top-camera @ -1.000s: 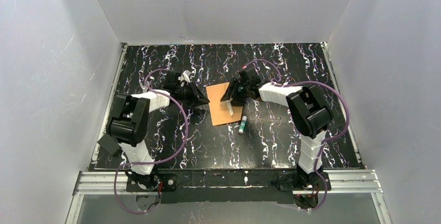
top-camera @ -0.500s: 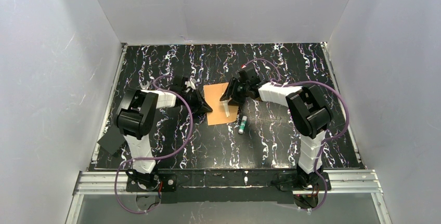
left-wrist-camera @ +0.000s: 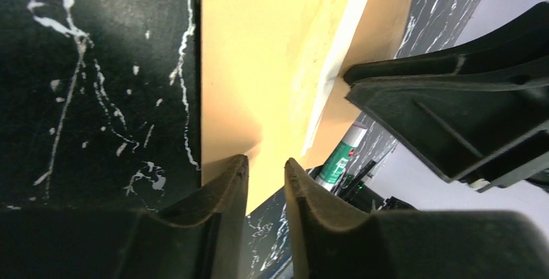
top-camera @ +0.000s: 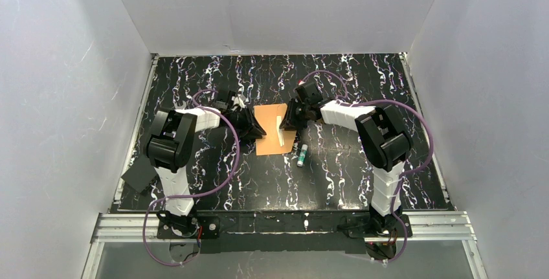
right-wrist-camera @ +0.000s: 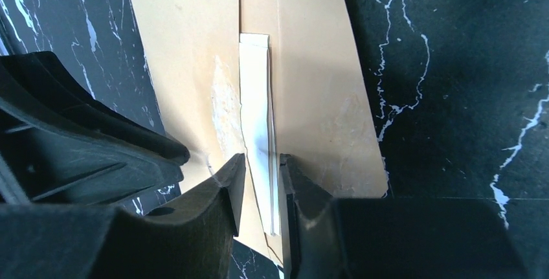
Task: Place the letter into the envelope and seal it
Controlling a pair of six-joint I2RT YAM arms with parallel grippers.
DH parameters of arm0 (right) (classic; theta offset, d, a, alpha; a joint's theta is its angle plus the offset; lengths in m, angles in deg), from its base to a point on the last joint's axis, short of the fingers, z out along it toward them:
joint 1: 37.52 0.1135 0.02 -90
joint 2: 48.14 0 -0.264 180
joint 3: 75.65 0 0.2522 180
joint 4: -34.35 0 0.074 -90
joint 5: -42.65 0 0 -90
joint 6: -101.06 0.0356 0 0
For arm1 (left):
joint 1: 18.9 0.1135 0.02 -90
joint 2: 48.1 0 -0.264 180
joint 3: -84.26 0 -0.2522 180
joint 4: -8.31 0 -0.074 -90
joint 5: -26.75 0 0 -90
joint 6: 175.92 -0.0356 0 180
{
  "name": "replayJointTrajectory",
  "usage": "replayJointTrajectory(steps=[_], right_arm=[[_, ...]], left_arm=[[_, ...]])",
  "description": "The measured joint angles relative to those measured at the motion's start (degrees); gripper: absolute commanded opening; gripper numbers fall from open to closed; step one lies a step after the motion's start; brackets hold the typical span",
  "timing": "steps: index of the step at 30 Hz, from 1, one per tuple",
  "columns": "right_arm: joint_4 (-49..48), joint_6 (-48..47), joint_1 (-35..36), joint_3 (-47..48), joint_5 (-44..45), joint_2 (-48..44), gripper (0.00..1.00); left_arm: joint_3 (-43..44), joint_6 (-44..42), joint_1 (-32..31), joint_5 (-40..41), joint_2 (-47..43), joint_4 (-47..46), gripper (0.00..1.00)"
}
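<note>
The orange envelope [top-camera: 268,138] lies flat at the table's middle, with a pale strip [top-camera: 280,130] along its flap. In the right wrist view that strip [right-wrist-camera: 256,117] runs down between my fingers. My right gripper [top-camera: 289,122] [right-wrist-camera: 261,157] hangs low over the envelope's right part [right-wrist-camera: 317,111], its jaws a narrow gap apart astride the strip and pinching nothing. My left gripper [top-camera: 257,131] [left-wrist-camera: 266,160] is at the envelope's left edge [left-wrist-camera: 259,65], slightly open, with only the envelope's corner and the table in the gap. The letter is hidden.
A green-and-white glue stick [top-camera: 302,155] [left-wrist-camera: 340,156] lies on the black marbled table [top-camera: 349,78] just right of the envelope's near corner. The two grippers face each other closely across the envelope. A dark flat piece [top-camera: 136,178] sits at the table's left edge.
The left gripper has moved right up to the envelope's left edge and parted its jaws a little. The right jaws have narrowed over the strip. The envelope has shifted slightly left and straightened.
</note>
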State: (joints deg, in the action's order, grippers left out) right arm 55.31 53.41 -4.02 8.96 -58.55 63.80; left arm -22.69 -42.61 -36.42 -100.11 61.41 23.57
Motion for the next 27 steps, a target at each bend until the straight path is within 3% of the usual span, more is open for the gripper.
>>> replayJointTrajectory(steps=[8,13,19,27], right_arm=[[-0.28,-0.33,0.0,0.7,-2.08,1.86,0.28],[-0.72,-0.31,0.0,1.38,-2.89,2.67,0.26],[-1.22,-0.13,0.0,1.49,-3.43,2.99,0.22],[-2.78,1.16,-0.04,1.49,-5.64,4.04,0.14]], left_arm=[[3.8,-0.31,0.0,1.46,-1.97,4.24,0.45],[5.31,-2.71,0.0,8.46,-4.66,10.12,0.49],[7.76,-5.66,0.02,13.66,-2.58,16.61,0.47],[10.12,-5.75,0.28,10.34,1.57,17.27,0.32]])
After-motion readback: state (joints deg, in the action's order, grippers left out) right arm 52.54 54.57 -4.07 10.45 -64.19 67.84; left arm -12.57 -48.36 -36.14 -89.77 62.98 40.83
